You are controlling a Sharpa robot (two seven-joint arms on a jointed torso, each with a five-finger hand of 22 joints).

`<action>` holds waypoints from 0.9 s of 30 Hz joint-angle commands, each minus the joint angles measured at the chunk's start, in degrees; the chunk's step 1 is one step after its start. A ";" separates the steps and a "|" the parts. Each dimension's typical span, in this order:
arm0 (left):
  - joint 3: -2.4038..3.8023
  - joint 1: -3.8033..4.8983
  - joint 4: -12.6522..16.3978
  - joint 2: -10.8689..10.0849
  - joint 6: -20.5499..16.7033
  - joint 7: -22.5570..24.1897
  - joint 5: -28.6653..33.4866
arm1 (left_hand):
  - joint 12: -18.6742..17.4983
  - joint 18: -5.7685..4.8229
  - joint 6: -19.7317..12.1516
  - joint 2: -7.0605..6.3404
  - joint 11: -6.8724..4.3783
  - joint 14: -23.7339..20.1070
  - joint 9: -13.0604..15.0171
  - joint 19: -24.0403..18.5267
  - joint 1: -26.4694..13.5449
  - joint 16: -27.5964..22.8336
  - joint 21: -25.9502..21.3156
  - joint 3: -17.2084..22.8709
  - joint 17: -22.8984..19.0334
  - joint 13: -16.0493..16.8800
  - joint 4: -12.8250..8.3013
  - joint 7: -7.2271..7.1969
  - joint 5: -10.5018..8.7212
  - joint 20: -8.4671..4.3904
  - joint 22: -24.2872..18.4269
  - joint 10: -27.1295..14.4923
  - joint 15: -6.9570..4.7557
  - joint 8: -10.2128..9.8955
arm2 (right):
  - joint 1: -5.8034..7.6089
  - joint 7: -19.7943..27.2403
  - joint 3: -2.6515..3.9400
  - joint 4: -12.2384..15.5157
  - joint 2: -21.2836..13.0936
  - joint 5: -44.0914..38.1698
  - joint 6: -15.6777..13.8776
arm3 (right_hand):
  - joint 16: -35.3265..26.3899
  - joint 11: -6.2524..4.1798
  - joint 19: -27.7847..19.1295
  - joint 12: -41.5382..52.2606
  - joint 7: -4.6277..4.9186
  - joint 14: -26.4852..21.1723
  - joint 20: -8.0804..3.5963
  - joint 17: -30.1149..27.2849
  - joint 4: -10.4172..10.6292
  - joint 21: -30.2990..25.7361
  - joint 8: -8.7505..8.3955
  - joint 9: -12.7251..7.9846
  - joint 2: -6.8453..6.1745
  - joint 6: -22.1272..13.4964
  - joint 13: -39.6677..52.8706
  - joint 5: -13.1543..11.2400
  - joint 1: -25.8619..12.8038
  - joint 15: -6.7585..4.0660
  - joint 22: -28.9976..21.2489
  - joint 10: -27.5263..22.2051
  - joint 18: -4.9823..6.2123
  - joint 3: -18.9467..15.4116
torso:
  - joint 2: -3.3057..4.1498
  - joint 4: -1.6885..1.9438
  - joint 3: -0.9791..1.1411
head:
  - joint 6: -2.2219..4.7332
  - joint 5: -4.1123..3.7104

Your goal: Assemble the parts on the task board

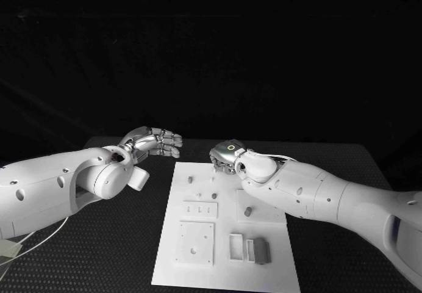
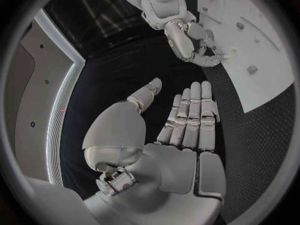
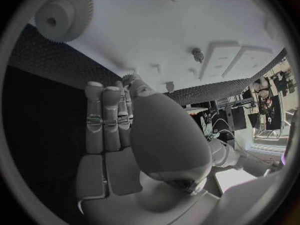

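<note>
The board (image 1: 227,229) lies mid-desk, its far edge just under the right hand (image 1: 226,155); the left hand (image 1: 157,141) hovers off its far left corner, over bare desk (image 1: 114,244). Small grey parts (image 1: 248,212) stand on the white plate, none between the left fingers. A toothed white gear (image 3: 62,12) rests on it. Left fingers (image 2: 190,116) are straight, side by side, holding nothing – right fingers (image 3: 105,117) and thumb pinch a small toothed part.

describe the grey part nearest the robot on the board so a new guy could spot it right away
Start at the white task board in the middle of the black table and go to its near edge, right of centre. Next to a white rectangular holder lies the grey block. It is elongated and the largest grey piece there; the other grey parts, like the small peg farther up, are much smaller.
</note>
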 commanded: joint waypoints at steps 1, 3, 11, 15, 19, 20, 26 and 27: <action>0.07 0.13 0.02 0.16 0.14 0.58 0.12 | -0.29 -0.18 -0.54 -0.12 0.45 -0.09 -0.04 -0.13 -0.36 -0.30 -0.26 0.01 0.09 -0.08 0.37 0.81 -0.22 -0.25 0.03 -0.16 0.50 -0.32 | -0.11 -0.29 -0.11 0.10 -0.06 -0.81 1.78 | 0.34 -0.45 -0.07 -0.08 -0.03 0.05 -0.38 0.10 0.07 0.24 0.16 0.05 0.15 0.47 0.05 0.35 0.22 -0.45 1.34 1.00 5.77 0.35 | -0.02 -0.08 -0.02 | 0.02 -0.01; 0.07 0.13 -0.02 0.19 0.14 0.60 0.12 | -0.31 -0.19 -0.57 -0.13 0.49 -0.14 -0.05 -0.17 -0.35 -0.36 -0.31 0.01 0.11 -0.09 0.38 0.86 -0.22 -0.23 0.03 -0.18 0.52 -0.33 | -0.11 -0.29 -0.11 0.25 -0.11 -0.74 1.76 | 0.35 -0.45 -0.08 -0.09 -0.03 0.04 -0.38 0.11 0.07 0.26 0.15 0.05 0.14 0.48 0.05 0.35 0.21 -0.45 1.34 1.00 5.77 0.36 | 0.00 -0.05 -0.02 | 0.04 -0.03; 0.07 0.13 -0.27 0.20 0.06 0.60 0.12 | -0.34 -0.21 -0.63 -0.18 0.53 -0.30 -0.04 -0.30 -0.35 -0.53 -0.45 -0.01 0.18 -0.11 0.43 0.93 -0.22 -0.17 0.02 -0.20 0.60 -0.34 | -0.11 -0.15 -0.11 1.33 -0.18 -0.36 1.77 | 0.38 -0.45 -0.12 -0.12 -0.03 0.01 -0.37 0.14 0.07 0.34 0.11 0.06 0.16 0.50 0.08 0.35 0.15 -0.45 1.33 1.03 5.77 0.40 | -0.03 0.01 -0.06 | -0.13 -0.06; 0.07 0.13 -0.28 0.21 0.06 0.57 0.12 | -0.36 -0.22 -0.64 -0.20 0.53 -0.36 -0.03 -0.37 -0.32 -0.60 -0.51 0.00 0.21 -0.13 0.43 0.94 -0.22 -0.14 0.02 -0.22 0.62 -0.33 | -0.11 -0.14 -0.11 1.28 -0.07 -0.28 1.84 | 0.40 -0.44 -0.14 -0.14 -0.02 0.00 -0.36 0.16 0.06 0.37 0.08 0.06 0.17 0.51 0.09 0.35 0.13 -0.45 1.33 1.04 5.77 0.42 | 0.02 0.00 -0.04 | -0.09 -0.01; 0.07 0.13 -0.37 0.43 -0.01 0.61 0.12 | -0.39 -0.22 -0.69 -0.26 0.58 -0.42 -0.04 -0.42 -0.29 -0.67 -0.58 -0.01 0.26 -0.15 0.42 1.00 -0.22 -0.11 0.02 -0.26 0.65 -0.35 | -0.13 -0.11 -0.13 0.67 0.41 0.02 1.81 | 0.41 -0.44 -0.15 -0.15 -0.02 -0.01 -0.36 0.18 0.06 0.40 0.07 0.07 0.18 0.52 0.10 0.35 0.11 -0.44 1.33 1.05 5.77 0.44 | 0.01 -0.01 -0.05 | -0.04 0.13; 0.07 0.13 -0.40 0.54 0.02 0.62 0.12 | -0.39 -0.22 -0.70 -0.26 0.59 -0.43 -0.03 -0.43 -0.28 -0.69 -0.59 -0.01 0.26 -0.15 0.42 1.00 -0.21 -0.11 0.02 -0.27 0.66 -0.35 | -0.16 -0.11 -0.14 0.77 0.41 0.02 1.84 | 0.41 -0.44 -0.15 -0.16 -0.02 -0.01 -0.36 0.18 0.06 0.41 0.06 0.07 0.19 0.53 0.10 0.35 0.10 -0.44 1.33 1.05 5.77 0.45 | 0.01 0.00 -0.04 | 0.09 0.19; 0.07 0.13 -0.41 0.41 0.00 0.57 0.12 | -0.40 -0.22 -0.73 -0.27 0.62 -0.49 -0.03 -0.48 -0.24 -0.76 -0.64 0.00 0.31 -0.17 0.42 1.02 -0.22 -0.08 0.02 -0.30 0.69 -0.35 | -0.17 -0.10 -0.15 0.93 0.38 0.02 1.88 | 0.43 -0.44 -0.18 -0.18 -0.02 -0.02 -0.35 0.20 0.05 0.45 0.04 0.08 0.19 0.54 0.11 0.35 0.07 -0.44 1.33 1.06 5.77 0.47 | 0.05 -0.02 -0.03 | -0.07 0.30; 0.07 0.13 -0.42 0.39 0.00 0.60 0.12 | -0.41 -0.22 -0.73 -0.27 0.62 -0.49 -0.03 -0.48 -0.24 -0.77 -0.65 0.00 0.31 -0.17 0.42 1.02 -0.22 -0.08 0.02 -0.30 0.69 -0.35 | -0.17 -0.11 -0.15 0.89 0.44 0.02 1.95 | 0.44 -0.44 -0.18 -0.19 -0.02 -0.03 -0.35 0.21 0.04 0.46 0.03 0.08 0.18 0.54 0.11 0.35 0.07 -0.44 1.33 1.06 5.77 0.47 | 0.05 -0.04 -0.03 | -0.06 0.31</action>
